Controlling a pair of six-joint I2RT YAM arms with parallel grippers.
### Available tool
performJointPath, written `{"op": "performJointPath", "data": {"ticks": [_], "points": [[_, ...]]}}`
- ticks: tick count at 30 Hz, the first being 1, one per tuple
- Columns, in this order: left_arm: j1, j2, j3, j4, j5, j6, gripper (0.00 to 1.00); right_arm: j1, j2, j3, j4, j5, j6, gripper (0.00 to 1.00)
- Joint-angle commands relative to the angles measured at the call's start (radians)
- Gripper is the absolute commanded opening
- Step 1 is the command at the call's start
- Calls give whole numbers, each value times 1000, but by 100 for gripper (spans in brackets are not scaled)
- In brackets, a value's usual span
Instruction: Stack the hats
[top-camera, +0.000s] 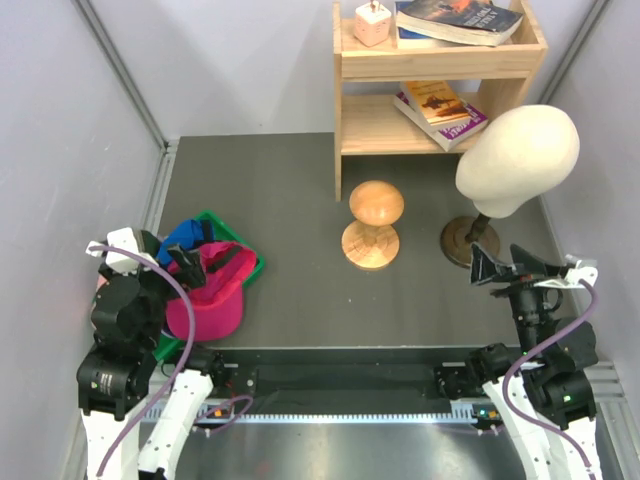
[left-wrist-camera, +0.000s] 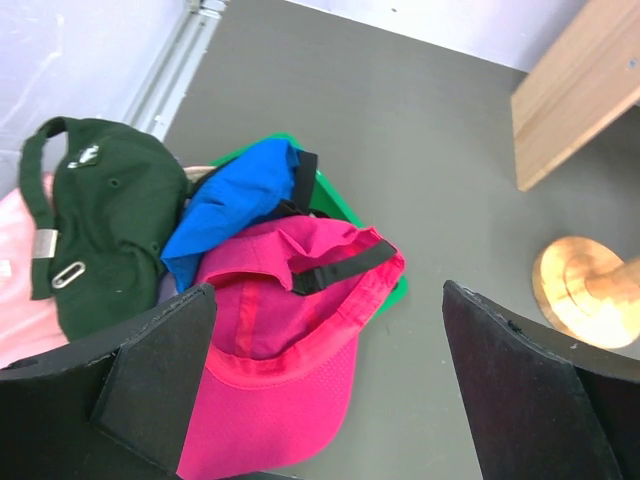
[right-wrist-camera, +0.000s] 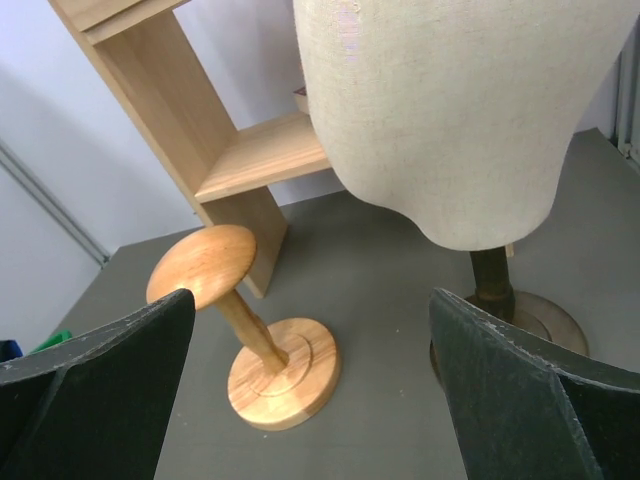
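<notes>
The hats lie in a loose pile on a flat green tray at the left side of the dark grey table, close to the left arm. On top and nearest is a bright pink fabric hat with a brim and a black strap at its back. A blue fabric cap lies partly under it, on the far side. To the left is a dark fabric cap with a small white logo and a metal buckle. It is dark green. A piece of pale pink fabric shows at the left edge, under the dark cap.

The left gripper hangs over this pile with its fingers spread wide, and nothing is between them. The right gripper is on the other side of the table, well apart from the hats. It is also spread wide and holds nothing.

In front of the right gripper stand a round wooden mushroom-shaped stand and a cream linen mannequin head on a dark post. Both are bare. Behind them is a light wooden shelf with books.
</notes>
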Motion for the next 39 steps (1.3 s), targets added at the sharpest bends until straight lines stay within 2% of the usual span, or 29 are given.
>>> {"op": "performJointPath", "data": {"ticks": [1,5,10,13,15,20,28,34,39], "points": [[-3,-10,-1,59,-68,8,99,6,-7,11,-4,31,5,100],[-3,-4,-37,82,-37,23,99,6,15,14,-9,35,7,100],[-3,156,-22,33,-69,0,99,7,42,11,-14,42,15,100],[-3,251,-33,57,-42,-20,96,6,61,13,-14,51,18,100],[-3,291,-42,75,-81,-24,94,6,72,16,-15,54,18,100],[-3,351,-70,85,-189,-30,92,4,84,14,-18,51,22,100],[-3,431,-62,83,-137,-21,82,6,84,14,-20,50,24,100],[-4,530,-45,45,-118,-3,82,6,82,14,-21,48,24,100],[-12,583,-42,37,-172,-3,81,7,84,16,-23,48,22,100]]}}
